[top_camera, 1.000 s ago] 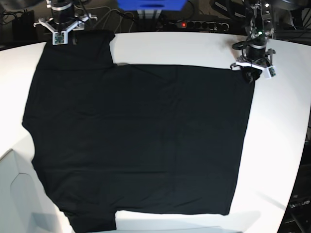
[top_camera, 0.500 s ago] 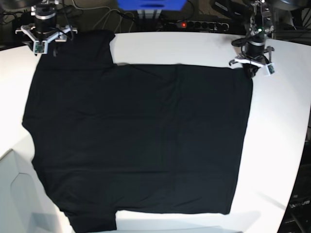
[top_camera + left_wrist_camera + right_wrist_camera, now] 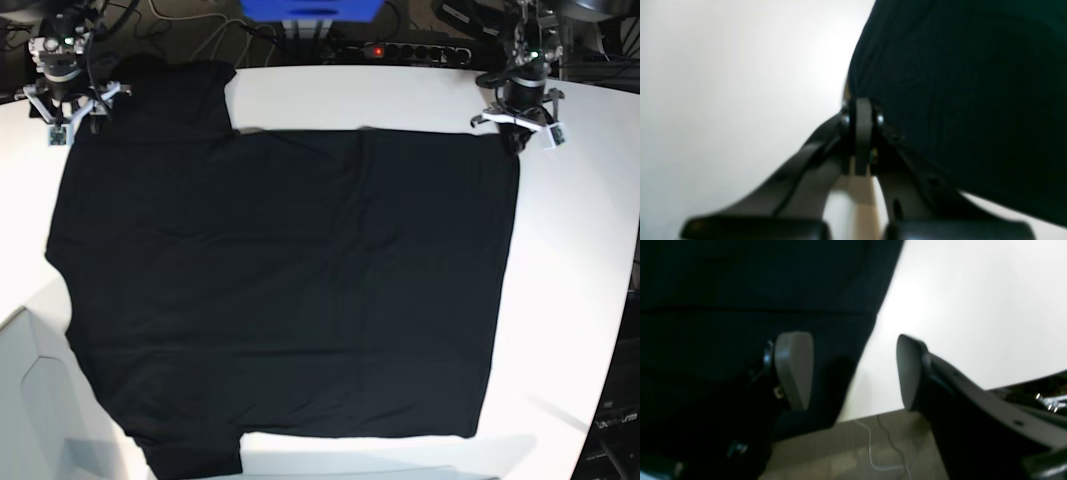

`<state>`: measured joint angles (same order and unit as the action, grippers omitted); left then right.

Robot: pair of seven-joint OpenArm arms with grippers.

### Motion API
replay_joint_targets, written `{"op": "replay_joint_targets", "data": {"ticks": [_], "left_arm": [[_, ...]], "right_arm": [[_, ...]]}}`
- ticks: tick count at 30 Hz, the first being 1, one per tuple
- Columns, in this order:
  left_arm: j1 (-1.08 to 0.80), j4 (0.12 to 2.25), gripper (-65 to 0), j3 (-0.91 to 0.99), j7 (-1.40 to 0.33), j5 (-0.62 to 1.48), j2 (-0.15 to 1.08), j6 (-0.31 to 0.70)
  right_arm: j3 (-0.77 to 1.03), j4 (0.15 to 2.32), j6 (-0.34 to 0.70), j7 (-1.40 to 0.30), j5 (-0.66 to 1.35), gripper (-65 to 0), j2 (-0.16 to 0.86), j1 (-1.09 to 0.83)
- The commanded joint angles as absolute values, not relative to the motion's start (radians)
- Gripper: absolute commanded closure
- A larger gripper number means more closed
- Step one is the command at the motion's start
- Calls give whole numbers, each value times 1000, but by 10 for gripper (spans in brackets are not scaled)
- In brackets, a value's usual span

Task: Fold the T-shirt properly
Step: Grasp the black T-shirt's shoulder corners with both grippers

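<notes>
The black T-shirt [image 3: 290, 290] lies spread flat on the white table [image 3: 580, 250], with no print showing. At its back right corner my left gripper [image 3: 512, 135] is shut, and in the left wrist view the closed fingers [image 3: 863, 133] pinch the edge of the T-shirt [image 3: 957, 83], which bulges up from them. By the back left sleeve my right gripper [image 3: 72, 115] stands open. In the right wrist view one pad [image 3: 794, 370] is over the T-shirt [image 3: 740, 306] and the other finger [image 3: 911, 370] over bare table, with the sleeve edge between them.
A blue box [image 3: 310, 10], a power strip [image 3: 400, 50] and cables sit beyond the table's back edge. The right wrist view shows the table edge with floor and a thin cable [image 3: 873, 446] below it. A lower white surface [image 3: 40, 400] lies at front left.
My right arm has moved left and nearer along the back left sleeve, its jaws opening wider. My left gripper has closed on the back right corner.
</notes>
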<state>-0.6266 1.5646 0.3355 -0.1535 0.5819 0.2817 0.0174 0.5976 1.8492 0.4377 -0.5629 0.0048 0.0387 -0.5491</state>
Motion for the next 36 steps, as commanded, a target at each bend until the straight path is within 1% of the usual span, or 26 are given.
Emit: {"op": "replay_joint_targets", "data": {"ticks": [1,6,15,20,22,25,27,29,32,33,36], "left_arm": [[-648,1578,-1,355,-180,582,285,7],[-673,1616,-1,380,-180,584,285,7],[-677,1621,-1,383,-180,584,285,7],[-679,1616,-1,383,-180,582,285,7],[-679,1616,-1,383,-180,582,285,7],[-680,1618,-1,383,-180,582,285,7],[-682,1621,-1,383,-180,582,285,7],[-687,1626,-1,384,-180,582,285,5],[-687,1627,-1,384,-179,582,285,5],[-687,1627,-1,384,-179,582,285,5],[-687,1643,-1,384,-180,584,285,5]], "right_arm": [[601,1856,452,-547,7,-402,56,-556],[598,1808,452,-544,7,-402,62,-558],[596,1748,452,-541,7,-401,64,-556],[595,1718,453,-541,7,-385,65,-541],[595,1715,470,-541,7,-344,71,-542],[604,1713,593,-550,7,-252,77,-539],[615,1715,650,-550,4,-190,76,-538],[644,1721,677,-550,4,-128,73,-538],[664,1739,685,-550,4,-18,73,-536],[665,1748,685,-550,4,0,74,-536],[671,1784,685,-550,4,0,76,-536]]}}
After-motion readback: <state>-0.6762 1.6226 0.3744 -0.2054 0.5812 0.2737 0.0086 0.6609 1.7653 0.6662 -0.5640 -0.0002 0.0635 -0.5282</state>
